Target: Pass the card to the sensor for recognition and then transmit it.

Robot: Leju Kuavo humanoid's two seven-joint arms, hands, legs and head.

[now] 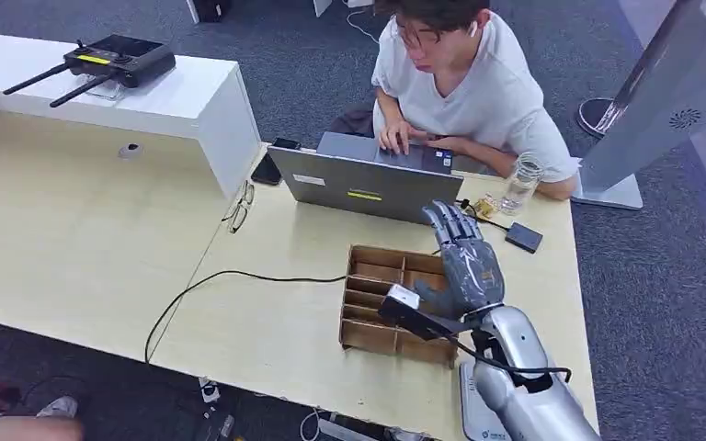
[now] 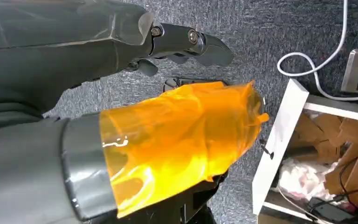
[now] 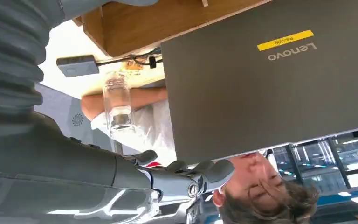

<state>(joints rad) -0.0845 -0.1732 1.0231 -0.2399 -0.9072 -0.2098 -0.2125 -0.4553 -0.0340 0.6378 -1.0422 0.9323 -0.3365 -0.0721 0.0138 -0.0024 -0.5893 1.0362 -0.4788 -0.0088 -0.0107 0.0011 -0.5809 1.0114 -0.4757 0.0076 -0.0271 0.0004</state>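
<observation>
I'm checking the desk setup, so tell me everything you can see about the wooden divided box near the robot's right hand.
The wooden divided box looks like thin brown board or plywood, an open-topped rectangle split by partitions into several narrow slots on one side and larger compartments on the other. It lies flat on the pale desk, in front of the grey laptop. The compartments in sight look empty. The right hand hovers over its far right part, hiding that corner; contact cannot be told. A black cable runs up to its left wall.

Sensor (image 1: 474,409): flat white pad with rounded corners at the table's near edge, towards its right corner, mostly hidden under my right arm. Card tray (image 1: 374,287): brown wooden slotted box, flat, just beside the pad (can't make out a card in it).
</observation>
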